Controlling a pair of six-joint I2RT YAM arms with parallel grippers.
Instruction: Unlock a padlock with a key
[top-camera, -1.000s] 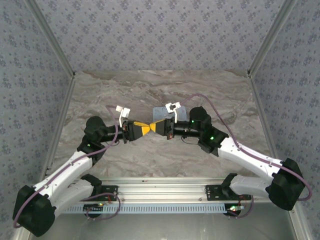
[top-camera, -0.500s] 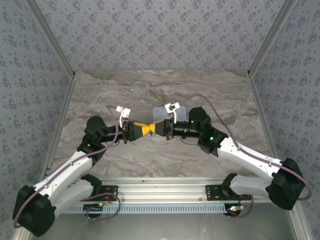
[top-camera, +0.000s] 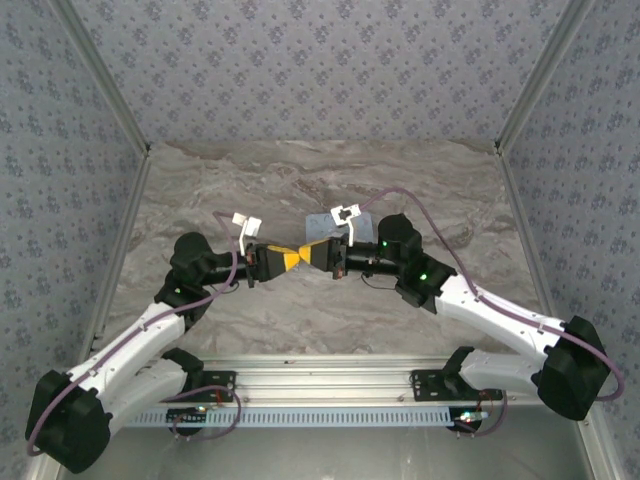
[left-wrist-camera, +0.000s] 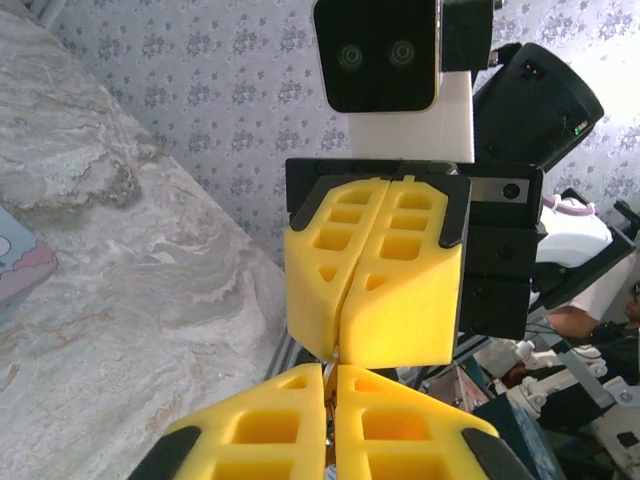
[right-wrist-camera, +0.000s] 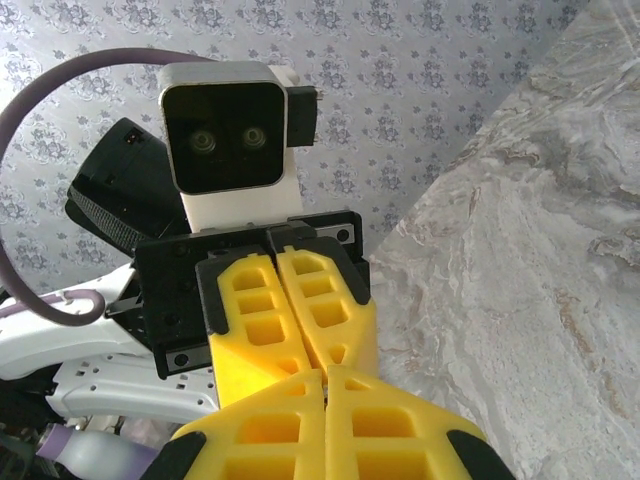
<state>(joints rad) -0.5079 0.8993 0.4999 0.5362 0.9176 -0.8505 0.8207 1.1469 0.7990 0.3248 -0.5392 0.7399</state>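
Padlock: cannot tell whether pinched. Just in front of the pale-blue tin (top-camera: 318, 221), left gripper (top-camera: 296, 257) and right gripper (top-camera: 307, 253) tip to tip, the left nearly closed, the right fully closed.

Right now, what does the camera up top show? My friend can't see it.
Two white-and-black robot arms meet tip to tip above a grey marbled table, the left yellow gripper nearly shut and right yellow gripper shut. A pale-blue flat tin lies just beyond them.

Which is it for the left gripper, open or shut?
Nearly shut: the left gripper has its yellow fingers nearly together in the left wrist view.
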